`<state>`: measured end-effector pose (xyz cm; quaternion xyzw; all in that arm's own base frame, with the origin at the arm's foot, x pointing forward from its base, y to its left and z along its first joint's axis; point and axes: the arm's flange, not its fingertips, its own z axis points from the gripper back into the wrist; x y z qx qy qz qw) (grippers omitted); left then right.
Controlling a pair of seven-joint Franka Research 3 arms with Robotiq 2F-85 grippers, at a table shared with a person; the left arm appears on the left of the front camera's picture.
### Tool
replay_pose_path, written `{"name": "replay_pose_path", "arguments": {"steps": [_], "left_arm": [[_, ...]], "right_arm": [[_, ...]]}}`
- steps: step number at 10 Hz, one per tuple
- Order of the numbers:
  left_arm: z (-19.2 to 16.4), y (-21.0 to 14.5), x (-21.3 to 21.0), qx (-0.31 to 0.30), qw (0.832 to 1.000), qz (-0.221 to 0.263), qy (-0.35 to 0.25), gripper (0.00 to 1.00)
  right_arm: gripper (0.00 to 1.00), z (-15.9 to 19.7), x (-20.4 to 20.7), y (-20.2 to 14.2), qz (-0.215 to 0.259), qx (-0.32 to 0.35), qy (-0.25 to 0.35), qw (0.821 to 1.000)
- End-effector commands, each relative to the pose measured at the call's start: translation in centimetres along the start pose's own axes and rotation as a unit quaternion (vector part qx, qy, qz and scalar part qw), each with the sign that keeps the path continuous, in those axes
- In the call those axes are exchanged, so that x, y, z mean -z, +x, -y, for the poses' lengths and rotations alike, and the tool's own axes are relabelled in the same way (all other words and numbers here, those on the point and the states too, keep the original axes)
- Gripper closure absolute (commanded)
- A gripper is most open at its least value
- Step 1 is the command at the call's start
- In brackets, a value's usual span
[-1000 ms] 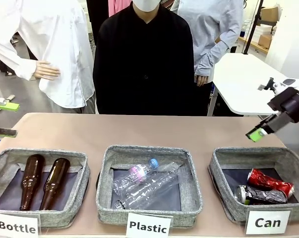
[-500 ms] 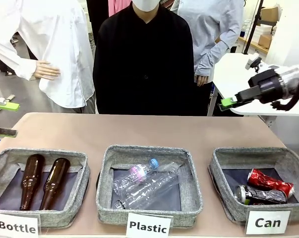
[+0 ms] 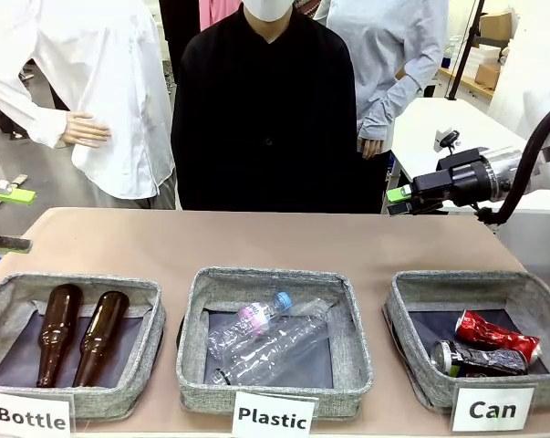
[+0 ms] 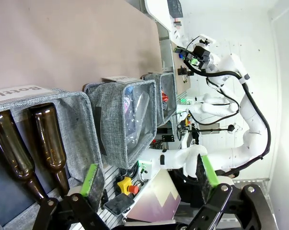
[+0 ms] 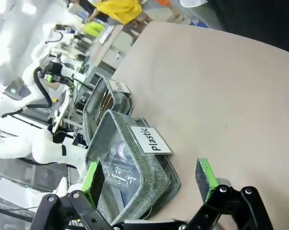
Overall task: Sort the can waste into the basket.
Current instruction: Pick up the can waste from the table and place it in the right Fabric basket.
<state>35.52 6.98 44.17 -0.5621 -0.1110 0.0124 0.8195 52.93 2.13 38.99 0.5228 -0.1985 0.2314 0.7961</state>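
Note:
Both cans lie in the grey basket (image 3: 404, 306) labelled "Can" at the front right: a crushed red can (image 3: 496, 334) and, just in front of it, a black can (image 3: 480, 359) on its side. My right gripper (image 3: 398, 201) hangs high above the table's far right, behind the basket, pointing left; its wrist view shows its jaws wide apart and nothing between them (image 5: 149, 175). At the table's far left edge my left gripper (image 3: 13, 219) stands open and holds nothing (image 4: 149, 177). From the left wrist the basket (image 4: 166, 93) shows far off with the red can (image 4: 164, 97) inside.
A bin labelled "Bottle" (image 3: 1, 310) holds two brown bottles (image 3: 78, 336) at the front left. The middle bin labelled "Plastic" (image 3: 197, 365) holds clear plastic bottles (image 3: 265, 339). A person in black (image 3: 265, 109) stands at the far side. Bare tabletop (image 3: 256, 237) lies behind the bins.
My right gripper has moved from beside the Can basket and swung back and leftward, now pointing left. The left arm and the cans have not moved.

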Motion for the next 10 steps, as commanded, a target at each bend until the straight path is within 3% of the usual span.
{"name": "replay_pose_path", "arguments": {"steps": [1, 10], "left_arm": [[0.22, -0.24, -0.25, -0.001, 1.000, -0.003, -0.002, 0.00], [0.22, -0.24, -0.25, -0.001, 1.000, -0.003, -0.002, 0.00]], "right_arm": [[0.00, -0.67, -0.25, 0.21, -0.006, -0.014, 0.000, 1.000], [0.00, -0.67, -0.25, 0.21, -0.006, -0.014, 0.000, 1.000]]}}
